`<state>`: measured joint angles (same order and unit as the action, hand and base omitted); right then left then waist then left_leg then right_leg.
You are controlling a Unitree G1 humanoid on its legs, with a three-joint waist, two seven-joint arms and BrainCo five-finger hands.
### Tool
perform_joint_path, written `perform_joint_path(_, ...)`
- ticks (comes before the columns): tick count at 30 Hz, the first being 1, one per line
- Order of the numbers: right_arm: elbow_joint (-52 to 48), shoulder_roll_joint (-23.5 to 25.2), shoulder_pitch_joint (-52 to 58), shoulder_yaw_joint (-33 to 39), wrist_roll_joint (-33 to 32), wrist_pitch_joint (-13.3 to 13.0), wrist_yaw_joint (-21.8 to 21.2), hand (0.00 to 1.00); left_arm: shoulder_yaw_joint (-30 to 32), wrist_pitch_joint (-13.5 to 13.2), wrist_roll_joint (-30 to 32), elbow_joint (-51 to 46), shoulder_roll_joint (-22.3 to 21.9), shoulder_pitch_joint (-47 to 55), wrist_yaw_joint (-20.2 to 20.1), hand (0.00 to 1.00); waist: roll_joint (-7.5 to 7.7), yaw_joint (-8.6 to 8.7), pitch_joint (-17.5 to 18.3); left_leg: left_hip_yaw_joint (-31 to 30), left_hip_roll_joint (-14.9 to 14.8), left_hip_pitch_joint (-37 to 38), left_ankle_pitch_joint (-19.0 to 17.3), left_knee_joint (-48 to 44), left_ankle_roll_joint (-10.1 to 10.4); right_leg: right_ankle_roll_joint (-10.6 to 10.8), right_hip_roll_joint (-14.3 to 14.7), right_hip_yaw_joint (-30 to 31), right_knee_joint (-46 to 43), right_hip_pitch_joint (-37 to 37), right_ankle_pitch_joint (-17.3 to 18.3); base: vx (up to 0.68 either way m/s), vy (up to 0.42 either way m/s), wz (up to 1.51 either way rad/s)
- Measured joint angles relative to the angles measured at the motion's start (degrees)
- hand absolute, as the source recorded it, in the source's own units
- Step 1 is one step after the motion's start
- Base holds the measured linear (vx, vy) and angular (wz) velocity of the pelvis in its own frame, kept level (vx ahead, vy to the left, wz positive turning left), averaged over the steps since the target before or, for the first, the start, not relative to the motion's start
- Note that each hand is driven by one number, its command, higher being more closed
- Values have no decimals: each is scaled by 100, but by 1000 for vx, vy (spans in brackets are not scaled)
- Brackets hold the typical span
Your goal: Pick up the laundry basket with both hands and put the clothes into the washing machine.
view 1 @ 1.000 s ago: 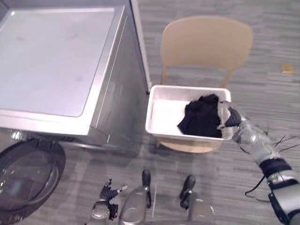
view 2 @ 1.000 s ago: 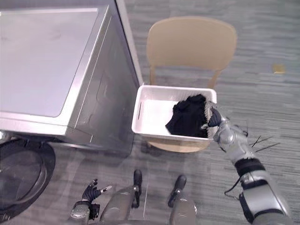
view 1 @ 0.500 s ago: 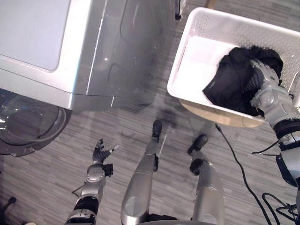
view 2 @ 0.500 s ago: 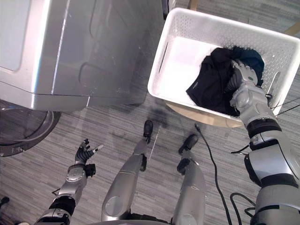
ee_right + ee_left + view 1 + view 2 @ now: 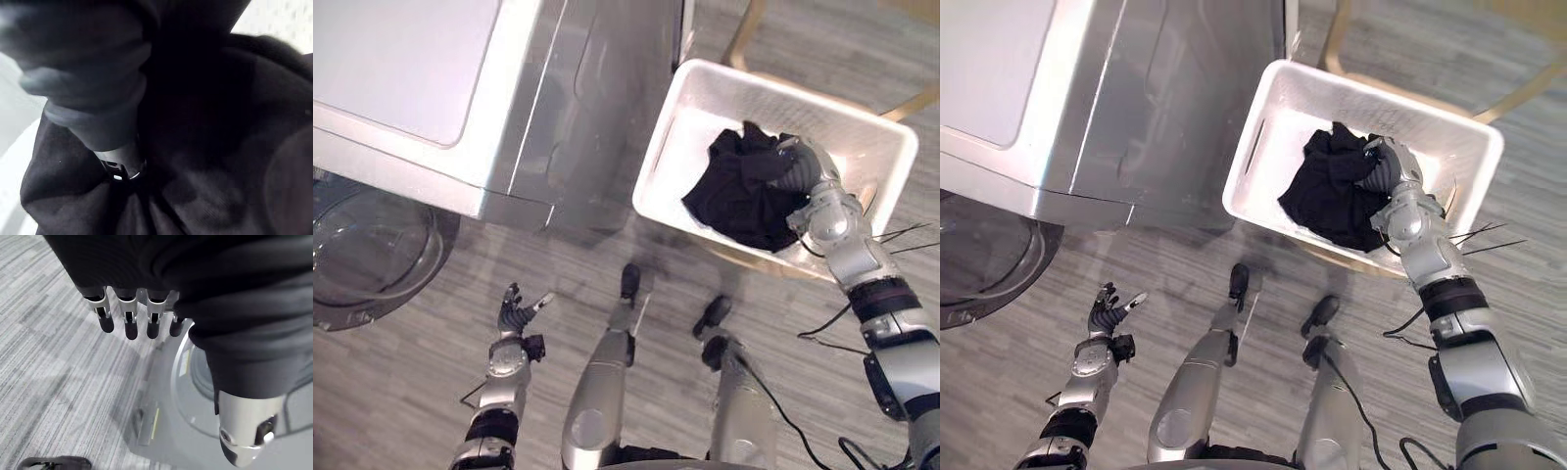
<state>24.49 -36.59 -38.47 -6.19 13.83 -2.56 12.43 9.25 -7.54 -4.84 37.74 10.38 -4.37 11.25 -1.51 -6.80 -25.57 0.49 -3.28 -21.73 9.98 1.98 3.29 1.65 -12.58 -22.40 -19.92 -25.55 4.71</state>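
— What can't you make out?

— My right hand [image 5: 806, 176] lies on the heap of black clothes [image 5: 739, 196] inside the white perforated plastic laundry basket [image 5: 705, 110]. Whether it has closed on the cloth I cannot tell. From its own wrist I see little but dark folds pressed close, with a sliver of the basket's wall behind. The light wooden chair [image 5: 744, 31] under the basket is mostly covered by it and cut off at the top edge. The round glass door [image 5: 367, 259] at the front of the silver-grey washing machine [image 5: 568, 108] is cut by the left edge.

— And your left hand?

— My left hand [image 5: 517, 315] hangs low over the grey plank floor [image 5: 401, 392], well apart from the basket. Its fingers [image 5: 129, 325] are straight and relaxed, holding nothing.

— What differs from half a second ago?

— My head has swung, so the whole scene sits differently: more of the machine's top shows, and the chair's legs too. My right hand stays on the clothes, my left stays open, and the basket still rests on the chair.
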Motion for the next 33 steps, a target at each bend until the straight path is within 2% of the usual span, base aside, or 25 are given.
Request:
perform_joint_path(3, -542, 220, 465, 483, -252, -67, 17, 100, 0, 94, 112, 59, -1, 358, -33, 0, 220, 98, 273, 152, -37, 425, -14, 211, -15, 73, 150, 155, 275, 360, -15, -1, -4, -22)
perform_joint_path(4, -647, 274, 560, 556, -304, -92, 12, 100, -1, 107, 121, 122, -1, 418, -81, 0, 248, 141, 353, 160, -44, 509, -14, 233, -16, 86, 170, 166, 323, 439, -24, 37, -8, -21)
perform_joint_path(5, -948, 383, 803, 690, -416, -108, 8, 100, -12, 144, 139, 232, -19, 532, -131, 0, 316, 151, 533, 217, -56, 686, -21, 313, -24, 107, 205, 218, 413, 578, -42, 67, -7, -18)
perform_joint_path(7, -1433, 663, 1237, 926, -573, -196, -20, 100, -16, 217, 230, 293, -96, 701, -157, 0, 345, 158, 784, 280, -73, 928, -97, 332, -28, 135, 251, 254, 572, 848, -65, 96, -1, -18)
perform_joint_path(10, -2030, 1480, 1968, 1072, -1126, -379, -222, 100, -104, 238, 335, 360, -196, 1038, -360, 0, 329, 210, 1333, 410, -74, 1345, -247, 333, -35, 196, 298, 361, 847, 1296, -120, 123, 7, -20)
perform_joint_path(12, -2287, 1865, 2285, 1074, -1422, -387, -376, 100, -163, 239, 348, 363, -240, 1131, -385, 0, 298, 262, 1453, 442, -77, 1548, -306, 334, -39, 225, 316, 383, 973, 1536, -147, 96, 5, -17)
perform_joint_path(13, -2442, 2276, 2558, 1046, -1685, -419, -546, 100, -227, 241, 410, 365, -253, 1234, -432, 0, 289, 274, 1537, 479, -79, 1746, -380, 333, -30, 232, 329, 459, 1022, 1702, -155, 71, 13, -23)
perform_joint_path(15, -2466, 2561, 2800, 951, -1911, -476, -697, 100, -232, 269, 464, 377, -295, 1292, -504, 0, 296, 277, 1633, 596, -75, 1887, -416, 332, -36, 235, 313, 579, 960, 1750, -152, 49, 16, -30)
perform_joint_path(18, -2477, 2699, 3054, 908, -2086, -485, -907, 100, -254, 270, 464, 321, -353, 1255, -528, 0, 300, 308, 1633, 537, -16, 1963, -427, 230, -53, 308, 163, 669, 366, 1612, -82, -12, 21, 9)
perform_joint_path(20, -2548, 2711, 3191, 909, -2100, -485, -986, 100, -253, 277, 462, 221, -350, 1186, -548, 0, 303, 321, 1632, 407, 34, 1891, -475, 90, -125, 563, 101, 908, 76, 1635, 85, -69, 9, 57)
perform_joint_path(22, -2639, 2760, 3194, 910, -2086, -490, -998, 100, -241, 261, 455, -265, -327, 1187, -598, 0, 334, 360, 1648, 50, 69, 1775, -416, 16, -147, 608, 51, 1317, -1519, 1560, 877, -108, -105, 102)
perform_joint_path(23, -2671, 2761, 3190, 910, -2059, -491, -996, 100, -235, 259, 454, -507, -319, 1224, -597, 0, 401, 321, 1691, -81, 113, 1654, -371, -90, -91, 695, 50, 1400, -1921, 1663, 1048, -66, -177, 99)
perform_joint_path(24, -2736, 2761, 3160, 900, -2000, -491, -1000, 100, -232, 255, 453, -771, -303, 1237, -596, 0, 504, 243, 1756, -172, 180, 1454, -338, -242, -43, 715, 60, 1518, -2019, 1777, 1180, -73, -186, 64)
perform_joint_path(25, -2786, 2751, 3086, 891, -1978, -493, -994, 100, -217, 254, 449, -940, -283, 1252, -591, 0, 535, 204, 1776, -214, 210, 1267, -320, -389, -18, 688, 105, 1615, -1783, 1842, 1359, -216, -229, 44)
perform_joint_path(27, -2818, 2609, 2729, 830, -1865, -521, -904, 100, -249, 240, 414, -1372, -472, 1313, -591, 0, 265, -49, 1771, -175, -10, 809, -188, -599, 94, 515, 533, 1614, -749, 2007, 1505, -273, -207, 5)
perform_joint_path(28, -2813, 2584, 2569, 781, -1830, -541, -880, 100, -312, 206, 355, -1620, -591, 1386, -591, 0, 53, -129, 1735, -231, -223, 580, -119, -712, 190, 98, 857, 1554, -174, 2163, 1437, -274, -152, 1)
perform_joint_path(29, -2764, 2541, 2508, 729, -1829, -589, -869, 100, -421, 206, 318, -1829, -678, 1456, -601, 0, -189, -118, 1670, -403, -452, 421, 25, -798, 284, -87, 1126, 1428, 54, 2232, 1241, -282, -154, 17)
perform_joint_path(31, -2592, 2469, 2470, 615, -1828, -593, -886, 100, -539, 200, 318, -2251, -681, 1502, -611, 0, -289, -131, 1610, -465, -585, 392, 386, -640, 350, -244, 1314, 1279, 113, 2225, 1143, -320, -117, 51)
perform_joint_path(32, -2485, 2367, 2475, 586, -1828, -587, -892, 100, -634, 197, 324, -2629, -677, 1533, -628, 0, -360, -46, 1580, -497, -602, 489, 934, -113, 665, -452, 1321, 941, 122, 2206, 1098, -423, -91, 91)
perform_joint_path(33, -2471, 2269, 2473, 592, -1829, -586, -903, 100, -714, 178, 327, -2912, -673, 1566, -646, 0, -350, -8, 1573, -334, -498, 513, 383, -240, 913, -560, 1222, 741, 91, 2145, 1100, -354, -43, 89)
